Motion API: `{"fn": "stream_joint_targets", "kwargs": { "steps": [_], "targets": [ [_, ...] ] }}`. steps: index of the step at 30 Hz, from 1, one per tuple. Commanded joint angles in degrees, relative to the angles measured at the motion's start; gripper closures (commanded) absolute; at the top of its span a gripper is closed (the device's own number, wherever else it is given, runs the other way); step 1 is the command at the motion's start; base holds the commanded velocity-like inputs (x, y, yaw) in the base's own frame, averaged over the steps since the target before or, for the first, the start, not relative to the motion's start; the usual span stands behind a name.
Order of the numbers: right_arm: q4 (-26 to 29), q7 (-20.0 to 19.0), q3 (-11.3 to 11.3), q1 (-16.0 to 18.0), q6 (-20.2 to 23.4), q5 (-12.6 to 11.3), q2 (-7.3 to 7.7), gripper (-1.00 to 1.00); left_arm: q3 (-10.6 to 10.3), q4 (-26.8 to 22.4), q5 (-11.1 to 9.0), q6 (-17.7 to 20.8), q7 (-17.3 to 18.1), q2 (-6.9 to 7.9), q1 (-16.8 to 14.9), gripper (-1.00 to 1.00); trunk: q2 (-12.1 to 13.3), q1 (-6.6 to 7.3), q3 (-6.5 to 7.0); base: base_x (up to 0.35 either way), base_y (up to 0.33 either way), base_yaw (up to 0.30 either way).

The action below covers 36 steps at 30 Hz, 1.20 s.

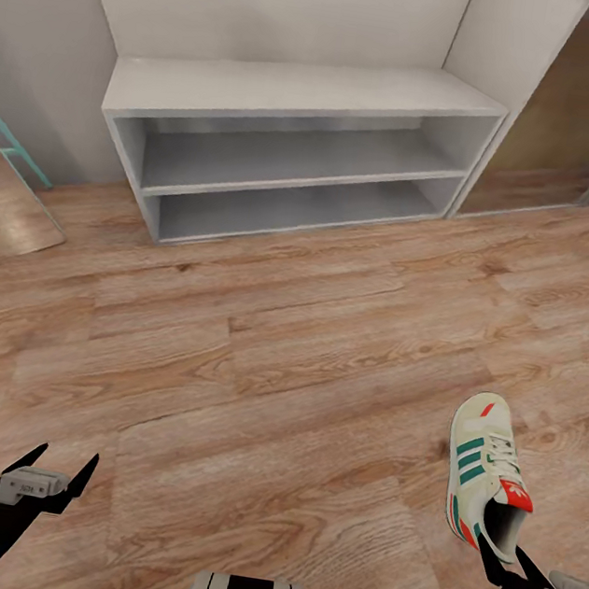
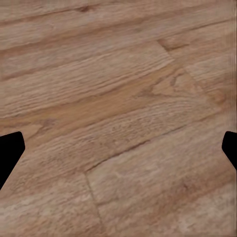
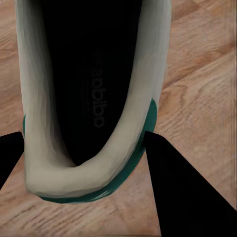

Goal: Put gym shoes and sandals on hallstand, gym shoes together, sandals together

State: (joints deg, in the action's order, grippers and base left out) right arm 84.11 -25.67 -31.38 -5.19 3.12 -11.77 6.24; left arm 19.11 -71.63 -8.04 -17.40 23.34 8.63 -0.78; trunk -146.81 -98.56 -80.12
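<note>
We see one gym shoe at the lower right of the head view, toe pointing toward the rack, heel at our right gripper. The right wrist view looks down into the shoe's dark opening, a black finger against the outside of the heel collar on one side and the other finger just beside it on the other. The right fingers are clenched on the shoe's heel. We cannot tell whether the sole touches the floor.

The left gripper hangs over bare planks at the lower left, fingers spread wide and holding nothing; in the left wrist view its two fingertips sit at opposite edges with floor between.

The rack stands against the wall, well apart from the shoe, its top and both open shelves bare.
</note>
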Motion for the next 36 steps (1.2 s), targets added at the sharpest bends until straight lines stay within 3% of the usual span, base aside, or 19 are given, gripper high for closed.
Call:
{"fn": "stream_joint_targets", "kwargs": {
  "steps": [1,13,17,36],
  "targets": [
    [0.0,0.1,0.0,0.0,0.0,-0.1,0.0,1.0,0.0,0.0,0.0,0.0,0.0,0.0,0.0,-1.0,0.0,0.0,0.07,0.0,0.0,-0.228],
    [0.0,0.1,0.0,0.0,0.0,-0.1,0.0,1.0,0.1,0.0,0.0,0.0,-0.1,0.0,0.0,-1.0,0.0,-0.08,0.19,0.0,0.0,-0.226],
    [0.0,0.0,0.0,0.0,0.0,-0.1,0.0,1.0,0.1,0.0,0.0,0.0,-0.1,0.04,0.0,-1.0,-0.1,-0.18,-0.43,0.0,0.0,-0.222],
    [0.0,0.0,0.0,0.0,0.0,-0.1,-0.06,1.0,0.1,0.0,-0.1,0.0,-0.1,0.03,0.0,-1.0,-0.1,-0.18,0.9,0.0,0.0,-0.21]
  ]
}}
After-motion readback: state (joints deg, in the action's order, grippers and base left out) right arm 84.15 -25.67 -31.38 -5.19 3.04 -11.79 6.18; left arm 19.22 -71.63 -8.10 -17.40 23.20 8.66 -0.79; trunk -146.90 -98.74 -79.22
